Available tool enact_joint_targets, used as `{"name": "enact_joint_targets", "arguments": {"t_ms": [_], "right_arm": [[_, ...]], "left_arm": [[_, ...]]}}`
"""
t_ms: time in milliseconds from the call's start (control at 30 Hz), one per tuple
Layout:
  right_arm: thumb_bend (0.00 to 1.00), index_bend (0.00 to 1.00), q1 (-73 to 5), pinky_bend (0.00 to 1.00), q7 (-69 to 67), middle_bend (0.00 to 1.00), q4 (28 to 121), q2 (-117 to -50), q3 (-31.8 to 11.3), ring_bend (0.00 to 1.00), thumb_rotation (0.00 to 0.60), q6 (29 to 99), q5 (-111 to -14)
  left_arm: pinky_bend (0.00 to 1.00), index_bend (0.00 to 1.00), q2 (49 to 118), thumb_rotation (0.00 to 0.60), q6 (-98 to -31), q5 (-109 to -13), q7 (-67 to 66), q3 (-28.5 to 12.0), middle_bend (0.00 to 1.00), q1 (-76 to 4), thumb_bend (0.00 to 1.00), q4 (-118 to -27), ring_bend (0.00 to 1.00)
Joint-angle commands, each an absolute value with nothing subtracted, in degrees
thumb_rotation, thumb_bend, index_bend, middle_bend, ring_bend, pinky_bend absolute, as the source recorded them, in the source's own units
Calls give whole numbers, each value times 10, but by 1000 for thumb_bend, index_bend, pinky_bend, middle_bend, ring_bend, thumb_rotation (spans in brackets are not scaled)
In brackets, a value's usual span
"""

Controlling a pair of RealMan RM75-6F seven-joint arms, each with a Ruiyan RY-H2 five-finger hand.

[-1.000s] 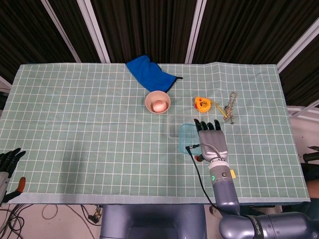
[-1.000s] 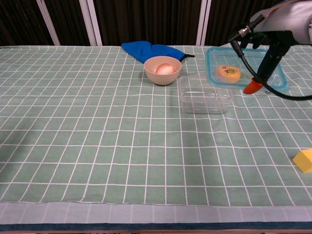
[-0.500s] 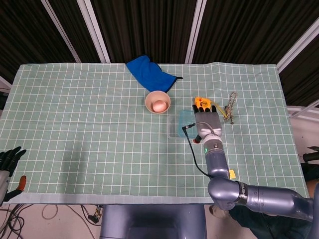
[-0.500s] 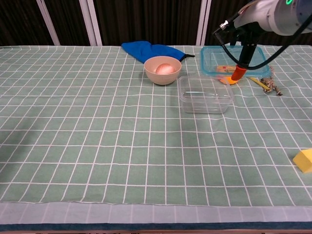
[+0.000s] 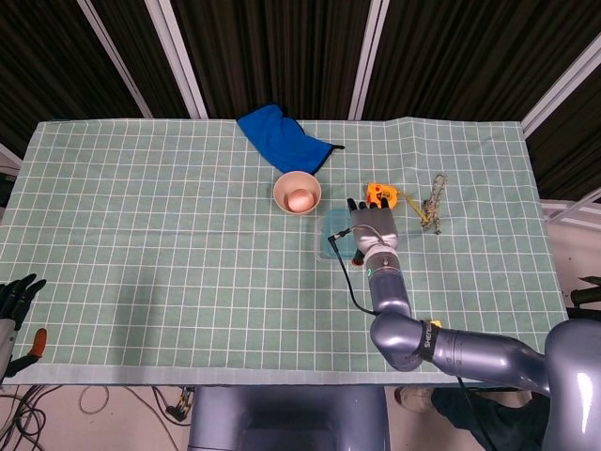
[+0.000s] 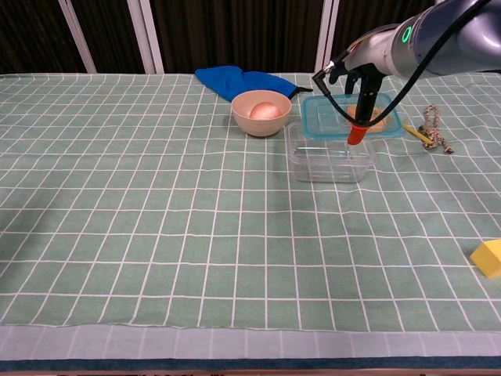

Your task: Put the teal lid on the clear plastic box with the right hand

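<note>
Head view shows the right hand [image 5: 374, 225] reaching over the middle of the table, fingers stretched forward and gripping the edges of the teal lid [image 5: 337, 223], which it carries; only the lid's left edge peeks out from under the hand. Chest view shows that same lid [image 6: 349, 117] held roughly level, just above and slightly behind the clear plastic box [image 6: 329, 152], its near edge overlapping the box's far rim; whether the two touch cannot be told. The box sits upright on the green checked tablecloth [image 6: 156, 219], open at the top. A black cable and a small orange-red tip [image 6: 354, 135] hang from the right arm in front of the lid. Just left of the box stands a pink bowl [image 5: 297, 192] with a rounded pale object [image 5: 300, 199] inside, and behind the bowl lies a crumpled blue cloth [image 5: 278, 136]. Beyond the fingertips of the right hand is a yellow-orange tape measure [image 5: 380, 193], and further right a tangled piece of cord [image 5: 434, 200]. Near the table's front right corner, chest view shows a yellow block [image 6: 488, 258]. The left hand [image 5: 16, 296] hangs off the table's lower left edge, dark fingers spread apart and holding nothing.
</note>
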State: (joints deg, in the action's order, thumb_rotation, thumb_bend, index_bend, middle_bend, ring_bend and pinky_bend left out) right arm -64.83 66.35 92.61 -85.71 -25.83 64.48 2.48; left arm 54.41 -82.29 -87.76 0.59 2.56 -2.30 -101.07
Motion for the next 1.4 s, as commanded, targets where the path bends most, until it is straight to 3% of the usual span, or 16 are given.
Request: {"name": "enact_joint_targets", "arguments": {"t_ms": [33, 733, 1400], "right_arm": [[205, 0, -654, 0, 654, 530, 915, -864, -252, 164, 600, 636, 26], [205, 0, -688, 0, 614, 531, 833, -926, -226, 164, 600, 609, 26], [214, 0, -699, 0, 605, 532, 800, -935, -218, 164, 600, 595, 26]], "left_arm": [[0, 62, 545, 600, -825, -879, 7, 25, 0, -23, 526, -1009, 0], [0, 62, 566, 600, -863, -944, 57, 18, 0, -37, 526, -922, 0], [0, 61, 566, 600, -860, -933, 58, 18, 0, -39, 526, -925, 0]]}}
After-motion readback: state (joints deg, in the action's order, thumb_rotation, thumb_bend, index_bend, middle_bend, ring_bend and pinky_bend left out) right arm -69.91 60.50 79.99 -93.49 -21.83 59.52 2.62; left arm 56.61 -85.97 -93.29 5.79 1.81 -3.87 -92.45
